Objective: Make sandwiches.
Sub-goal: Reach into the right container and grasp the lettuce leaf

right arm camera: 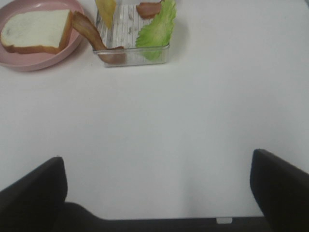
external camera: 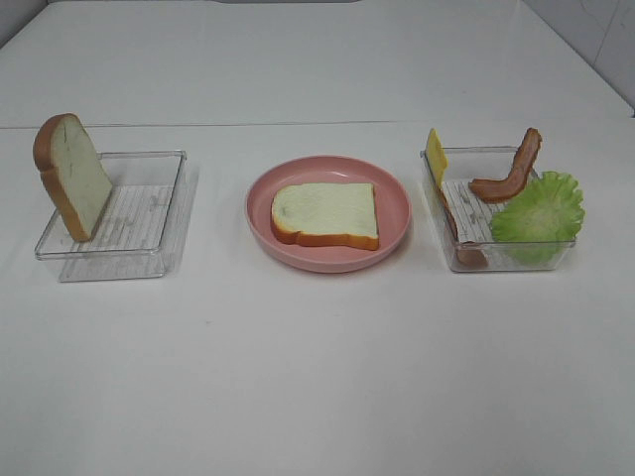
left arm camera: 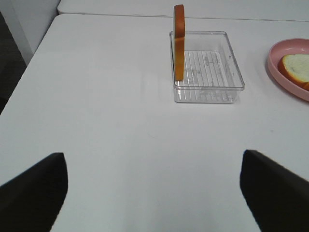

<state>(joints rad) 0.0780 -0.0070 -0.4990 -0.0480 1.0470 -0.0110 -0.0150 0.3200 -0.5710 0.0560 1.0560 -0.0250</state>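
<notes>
Early days on this one. Just a single bread slice (external camera: 325, 215) lying flat on the pink plate (external camera: 397, 198), middle of the counter (external camera: 317, 377), nothing stacked on top yet. Then the second bread slice (external camera: 74, 177), standing on edge in the left tray (external camera: 149, 213) and leaning at the tray's outer side. Fillings all in the right tray (external camera: 481, 150): yellow cheese (external camera: 436, 157) propped in the back corner nearest the plate, one bacon strip (external camera: 511, 169) draped over the far rim, another bacon strip (external camera: 468, 255) along the plate-side wall, lettuce (external camera: 539, 213) spilling over the outer corner.

As for the left claw (left arm camera: 152, 164): spread wide, holding nothing, well back from the left tray, upright slice dead ahead and edge-on. Same story for the right claw (right arm camera: 157, 162), spread and empty, well short of the right tray, with the tray ahead and a bit toward the plate side.

Reckon a filling goes on next, so a job for the right arm, clearly the nearer one. Worth noting for the lettuce: from the right wrist view, long axis running away from the claw, poking up past the rim. Probably easiest pinched across the narrow way from above. Looks floppy too, so maybe snagging the bacon just beside it on the way out.
</notes>
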